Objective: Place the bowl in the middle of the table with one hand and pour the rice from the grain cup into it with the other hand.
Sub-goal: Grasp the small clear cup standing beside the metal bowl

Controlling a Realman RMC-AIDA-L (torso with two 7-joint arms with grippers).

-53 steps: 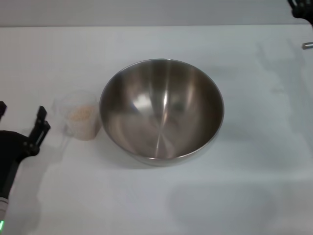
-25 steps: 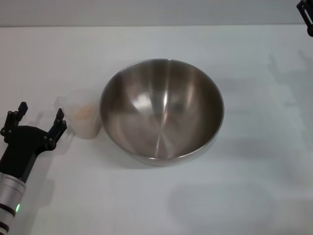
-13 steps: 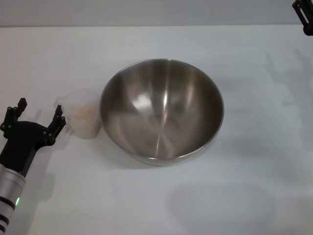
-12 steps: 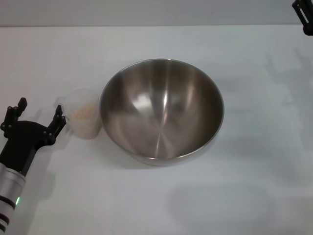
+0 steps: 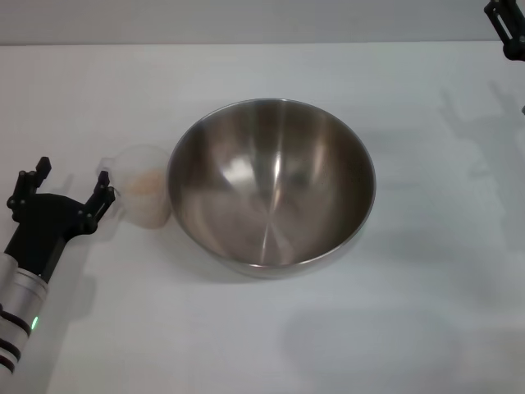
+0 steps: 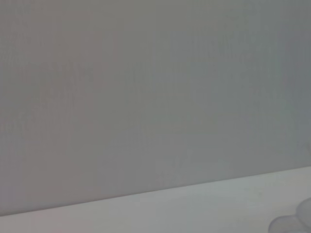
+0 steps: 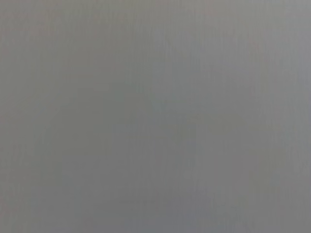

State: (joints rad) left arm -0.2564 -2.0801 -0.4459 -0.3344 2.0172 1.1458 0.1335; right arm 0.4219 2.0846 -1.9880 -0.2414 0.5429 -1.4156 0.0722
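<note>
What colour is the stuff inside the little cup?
The rice in the grain cup looks pale beige, best seen in the head view.

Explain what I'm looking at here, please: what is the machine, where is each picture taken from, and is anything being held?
This is a two-armed robot. The wide picture comes from a camera on its head, looking down at a white table. In the middle sits a steel bowl, with nothing in it. Beside it, on the robot's left, stands a small frosted grain cup with rice inside. The left pincer is open beside the cup, not gripping it. The right pincer barely shows at the far right corner. The other two pictures come from wrist cameras and show mostly a blank grey surface. Nothing is held.
</note>
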